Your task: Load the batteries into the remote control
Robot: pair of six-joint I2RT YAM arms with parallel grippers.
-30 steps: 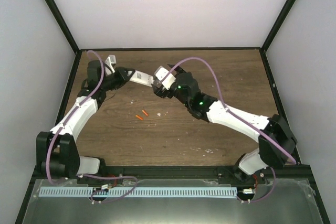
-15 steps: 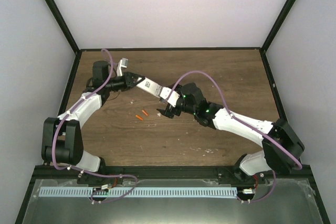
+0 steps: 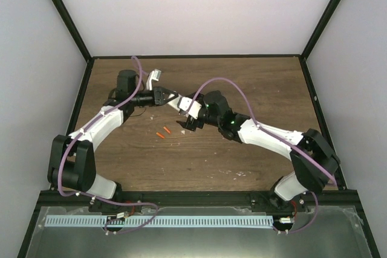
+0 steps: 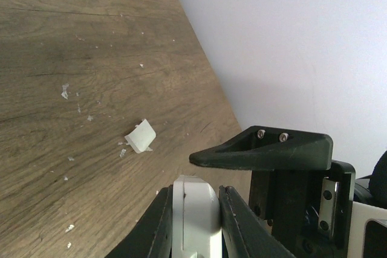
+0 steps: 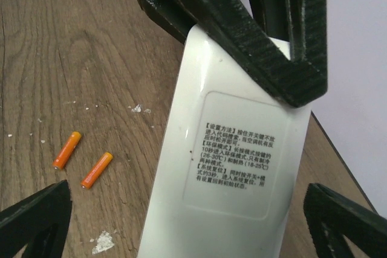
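Note:
The white remote control [image 5: 233, 167] hangs above the table with its printed label facing the right wrist camera. My left gripper [image 4: 195, 205] is shut on one end of it; in the top view that gripper [image 3: 164, 97] is left of centre. My right gripper [image 5: 190, 225] is open, its two fingertips standing wide on either side of the remote's free end without touching it; in the top view it is at mid-table [image 3: 190, 118]. Two orange batteries [image 5: 66, 150] [image 5: 97, 169] lie side by side on the wood below, also seen from above [image 3: 163, 132].
A small white cover piece [image 4: 140, 136] lies on the wooden table [image 3: 260, 89] among white crumbs. One black finger of the right gripper [image 4: 260, 149] reaches across just above the remote's edge. White walls and a black frame surround the table.
The left arm has carried the remote to the right, toward the table's middle. The right gripper came down around the remote's free end, staying open.

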